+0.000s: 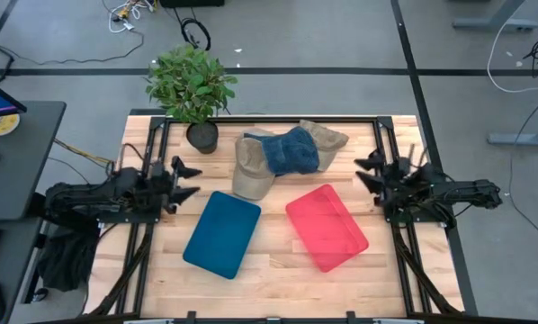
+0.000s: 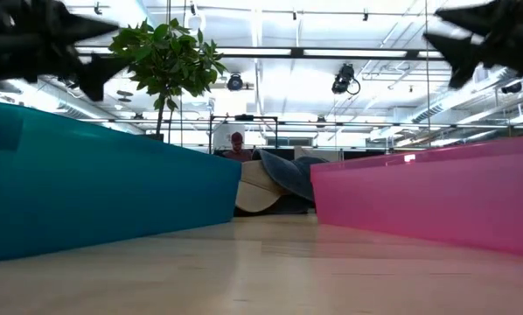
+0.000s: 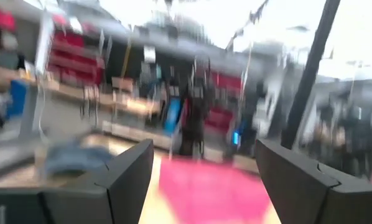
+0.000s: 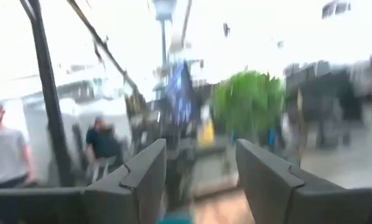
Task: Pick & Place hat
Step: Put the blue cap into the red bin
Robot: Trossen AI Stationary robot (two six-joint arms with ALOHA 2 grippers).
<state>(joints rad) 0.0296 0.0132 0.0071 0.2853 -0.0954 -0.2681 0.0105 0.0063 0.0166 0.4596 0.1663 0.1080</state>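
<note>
Task stands at its start, by the look of it. No hat has been lifted and neither tray holds anything.

Left gripper [image 1: 186,180] sits at the left edge of the light wooden table [image 1: 278,279], up off the surface, fingers spread wide, nothing between them. Right gripper [image 1: 368,173] mirrors it at the right edge, about half open and empty. Both are well apart from the hats.

The hats lie in a heap toward the back of the table, between the arms. A tan fabric cap [image 1: 251,171] rests at the left of the heap; a blue denim hat [image 1: 291,150] is draped over the middle; another tan hat [image 1: 327,137] pokes out at the back right, under the denim. The heap touches neither tray.

Orientation: the heap's long axis runs roughly left to right, rising slightly toward the back right. The front tan cap seems to lie front to back, brim end nearest the trays. In the low view, the denim folds over the tan cloth.

A teal rectangular plastic tray [image 1: 222,234] and a pink rectangular plastic tray [image 1: 327,227] lie in front of the heap, both tilted. A green potted plant in a dark pot [image 1: 193,90] stands at the back left, just beside the heap.

What is left, as I judge it: reach, grasp, carry, release. Which tray is meant, I cannot say.
</note>
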